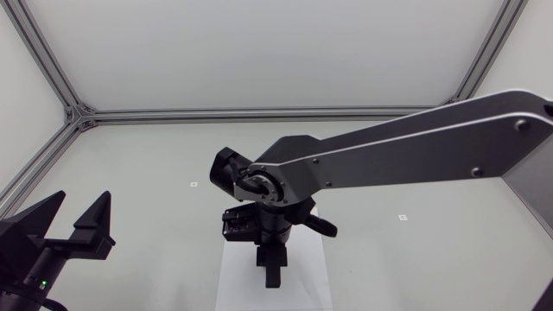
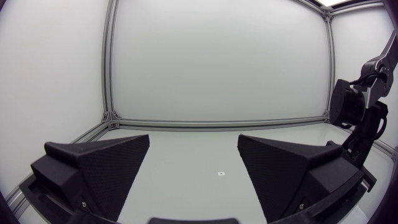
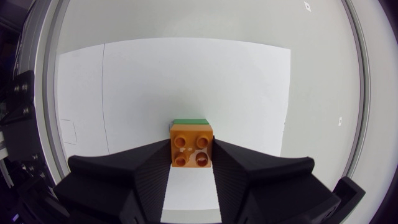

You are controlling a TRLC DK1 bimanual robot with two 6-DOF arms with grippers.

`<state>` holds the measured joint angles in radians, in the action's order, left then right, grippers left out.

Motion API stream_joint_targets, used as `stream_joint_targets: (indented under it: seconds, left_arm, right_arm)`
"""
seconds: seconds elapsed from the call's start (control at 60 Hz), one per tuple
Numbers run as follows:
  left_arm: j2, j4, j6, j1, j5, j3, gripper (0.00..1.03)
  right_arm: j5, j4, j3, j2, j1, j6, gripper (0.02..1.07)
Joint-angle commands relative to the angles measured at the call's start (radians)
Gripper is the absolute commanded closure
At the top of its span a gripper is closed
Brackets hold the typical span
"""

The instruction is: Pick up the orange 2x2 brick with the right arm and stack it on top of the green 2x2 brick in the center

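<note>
With right pincer (image 3: pixel 191 152), gripped orange brick (image 3: pixel 191 149) from both sides, close over green brick (image 3: pixel 190 121).

Looked to be at the placing step: held orange brick studs-up above the white sheet (image 3: pixel 236 81) on the counter (image 1: pixel 130 164), with only a green sliver showing just past its far edge, so probably hung almost squarely over the green one. Could not tell from the wrist view whether touching or apart. Had left pincer (image 2: pixel 194 146) spread wide, holding nothing, well apart at the counter's left side. Needed next, by judgement: squaring the orange edges to the green studs, pressing straight down until seated, then spreading the fingers and lifting clear without dragging the stack.
</note>
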<state>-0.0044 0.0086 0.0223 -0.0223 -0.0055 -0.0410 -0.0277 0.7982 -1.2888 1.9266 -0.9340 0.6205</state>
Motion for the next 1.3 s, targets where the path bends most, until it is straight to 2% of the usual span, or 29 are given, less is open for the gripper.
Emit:
stream_joint_targets:
  seconds: [0.0,0.317,0.417,0.65,0.817,1.033,1.283]
  left_arm:
    - [-0.008,-0.015,-0.013,0.005,0.004,0.041,0.04]
    - [-0.008,-0.015,-0.013,0.005,0.004,0.041,0.04]
    - [-0.008,-0.015,-0.013,0.005,0.004,0.041,0.04]
    - [-0.008,-0.015,-0.013,0.005,0.004,0.041,0.04]
    - [-0.008,-0.015,-0.013,0.005,0.004,0.041,0.04]
    - [-0.008,-0.015,-0.013,0.005,0.004,0.041,0.04]
    - [-0.008,-0.015,-0.013,0.005,0.004,0.041,0.04]
  right_arm:
    - [0.002,0.036,0.034,0.081,0.001,-0.024,1.01]
    - [0.104,0.068,0.062,0.091,0.026,-0.005,1.01]
    - [0.097,0.044,0.079,0.094,0.029,-0.007,1.01]
    - [-0.008,0.007,0.100,0.121,0.020,-0.028,1.01]
    - [-0.003,0.021,0.086,0.130,0.038,0.004,1.01]
    - [0.049,0.044,0.083,0.110,0.061,0.027,1.01]
    - [0.049,0.052,0.088,0.101,0.061,0.038,1.01]
